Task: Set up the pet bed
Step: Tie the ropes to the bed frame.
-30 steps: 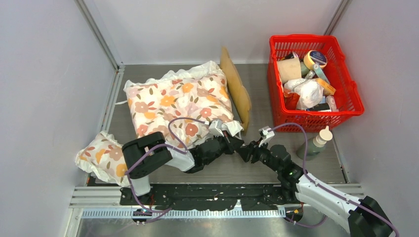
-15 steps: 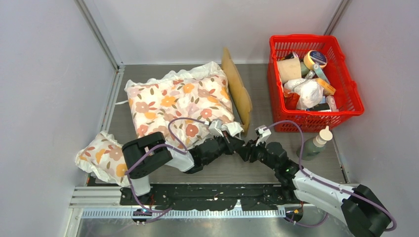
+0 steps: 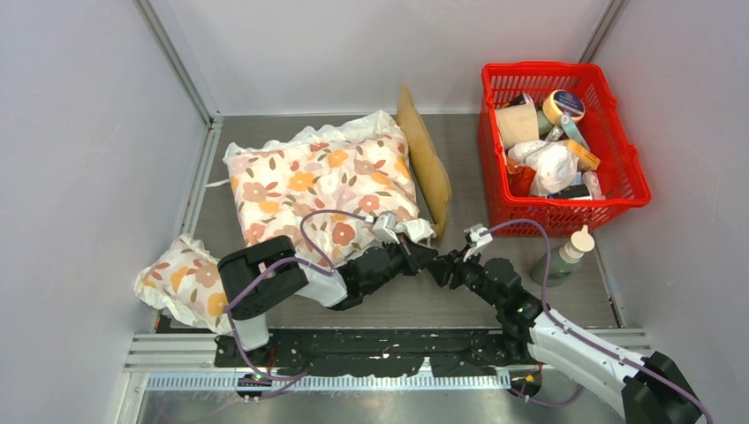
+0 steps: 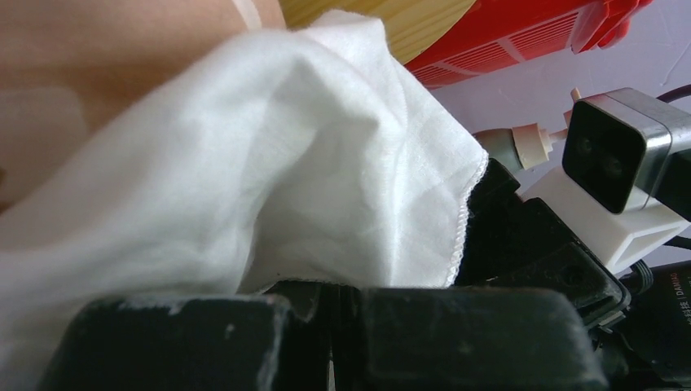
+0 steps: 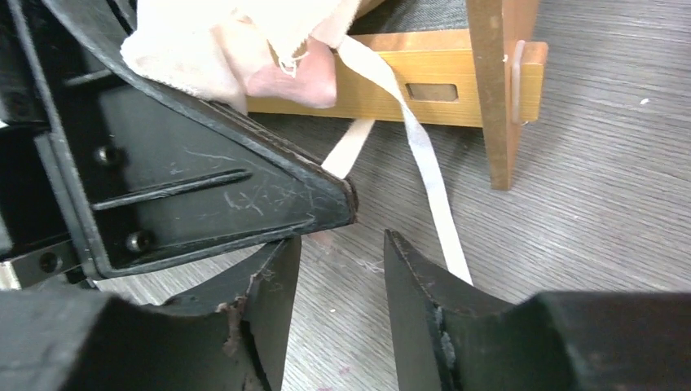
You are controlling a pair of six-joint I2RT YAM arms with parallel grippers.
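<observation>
The pet bed (image 3: 424, 157) is seen at the far middle of the table (image 3: 459, 146). Its light-wood headboard is visible along the right edge of the floral cushion (image 3: 318, 181), by which most of the frame is covered. The left gripper (image 3: 425, 255) is reached out low to the cushion's near right corner and is clamped tight on the white cloth corner (image 4: 310, 163); in the left wrist view the fabric is drawn down into the closed fingers. The right gripper (image 5: 342, 281) is held just to the right of it, nearly tip to tip. Its fingers are partly spread with nothing between them, and bare table is seen through the gap. In the right wrist view a side rail (image 5: 444, 88) of the bed is shown just beyond, joined to an upright post (image 5: 491, 98). A white ribbon (image 5: 424, 155) is hung from the cloth down across the rail to the table, passing beside the right-hand finger. A small floral pillow (image 3: 181, 283) is laid at the near left, apart from the bed. A red basket (image 3: 548, 216) filled with assorted items is placed at the far right, and a bottle (image 3: 565, 256) is stood just near of it.
</observation>
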